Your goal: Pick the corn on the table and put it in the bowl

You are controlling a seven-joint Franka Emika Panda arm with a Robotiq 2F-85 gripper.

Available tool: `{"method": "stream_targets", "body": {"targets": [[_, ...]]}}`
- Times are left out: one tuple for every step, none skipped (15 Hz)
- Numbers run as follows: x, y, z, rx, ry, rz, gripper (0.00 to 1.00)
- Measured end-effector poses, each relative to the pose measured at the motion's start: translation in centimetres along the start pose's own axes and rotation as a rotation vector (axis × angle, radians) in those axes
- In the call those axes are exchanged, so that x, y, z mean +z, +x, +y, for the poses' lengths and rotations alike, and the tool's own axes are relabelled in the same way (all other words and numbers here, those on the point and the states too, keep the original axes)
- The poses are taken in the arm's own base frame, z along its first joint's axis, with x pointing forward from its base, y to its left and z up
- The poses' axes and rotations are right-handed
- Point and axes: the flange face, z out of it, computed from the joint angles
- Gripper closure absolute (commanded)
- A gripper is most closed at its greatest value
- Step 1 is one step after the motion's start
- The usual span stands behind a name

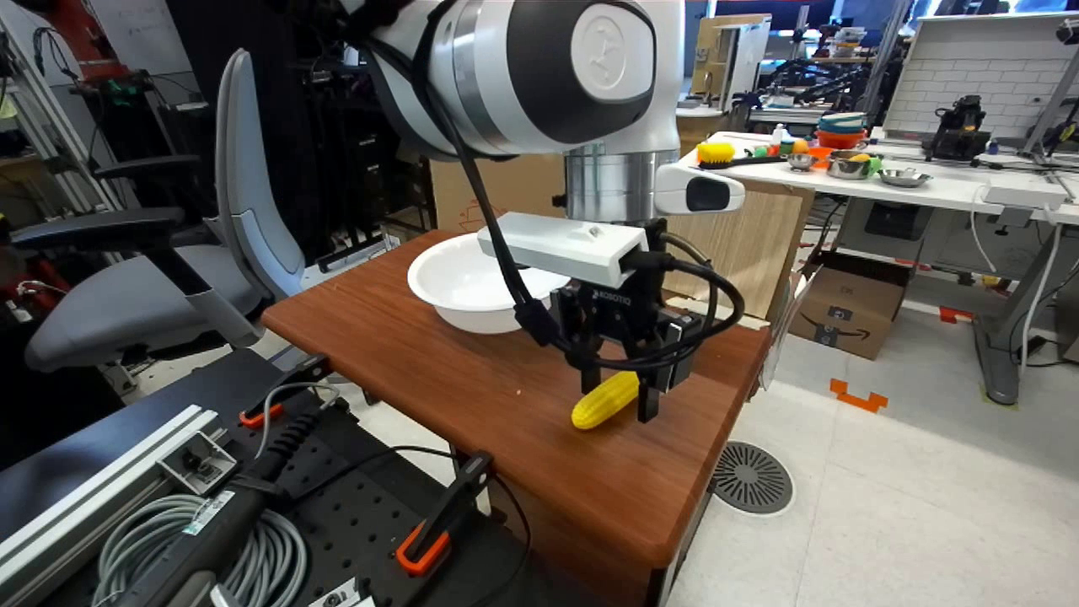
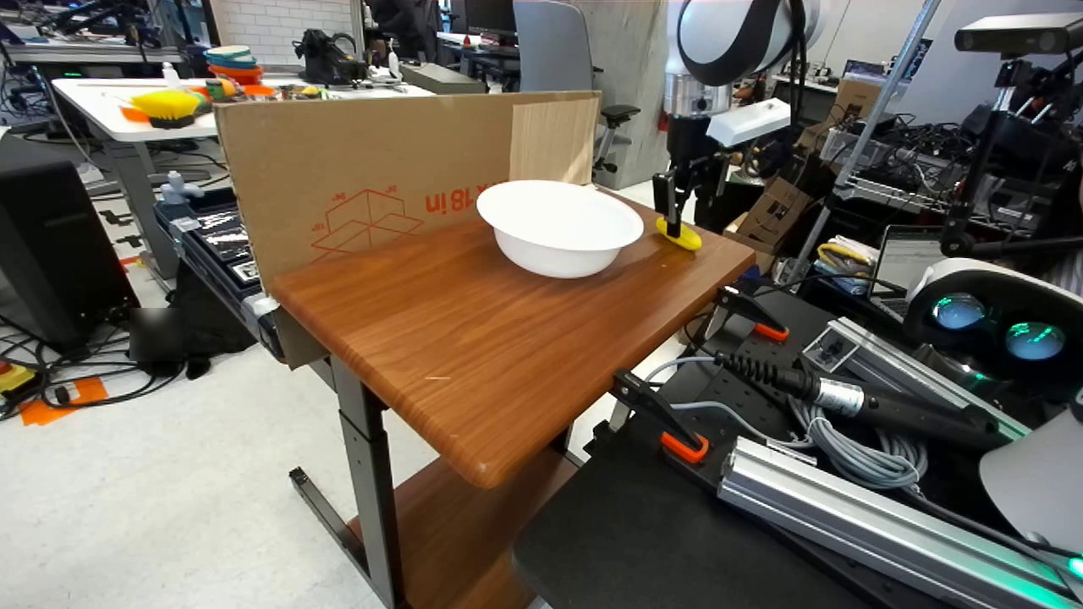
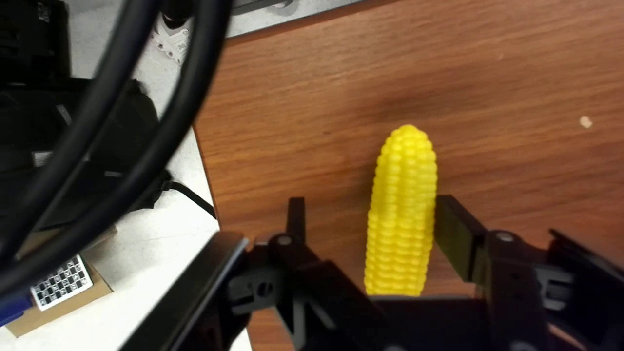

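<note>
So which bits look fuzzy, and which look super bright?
In the wrist view, the thick black cables are blurry, probably too near to focus, while the bumpy yellow toy corn cob looks much clearer; in an exterior view, the inside of the round white bowl is so bright it looks nearly flat.

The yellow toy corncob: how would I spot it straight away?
Find the reddish-brown wooden tabletop. Between the open black jaws lies the yellow oblong corncob. Unlike the wide round white bowl, it is slim and covered in kernel bumps.
</note>
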Motion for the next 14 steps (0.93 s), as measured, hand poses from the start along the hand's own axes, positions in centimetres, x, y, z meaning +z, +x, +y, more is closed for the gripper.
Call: {"method": "stream_targets", "body": {"targets": [[0.1, 0.0, 0.1, 0.003, -0.001, 0.0, 0.71], [0.1, 0.0, 0.1, 0.004, -0.001, 0.0, 0.78], [0.0, 0.1, 0.1, 0.005, -0.001, 0.001, 0.86], [0.0, 0.1, 0.1, 0.005, -0.001, 0.003, 0.92], [-0.1, 0.2, 0.2, 0.005, -0.002, 0.006, 0.94], [-0.3, 0.4, 0.2, 0.005, -0.002, 0.01, 0.93], [-0.4, 0.5, 0.2, 0.006, -0.002, 0.013, 0.94], [-0.5, 0.6, 0.2, 0.006, -0.003, 0.016, 0.93], [-0.6, 0.7, 0.3, 0.007, -0.003, 0.019, 0.93], [-0.7, 0.8, 0.3, 0.008, -0.003, 0.021, 0.93], [-0.8, 0.9, 0.4, 0.009, -0.003, 0.025, 0.93], [-1.0, 1.0, 0.3, 0.009, -0.002, 0.029, 0.93], [-1.5, 1.2, 0.2, 0.008, 0.001, 0.039, 0.93], [-2.3, 1.3, -0.1, 0.004, 0.006, 0.056, 0.93]]}}
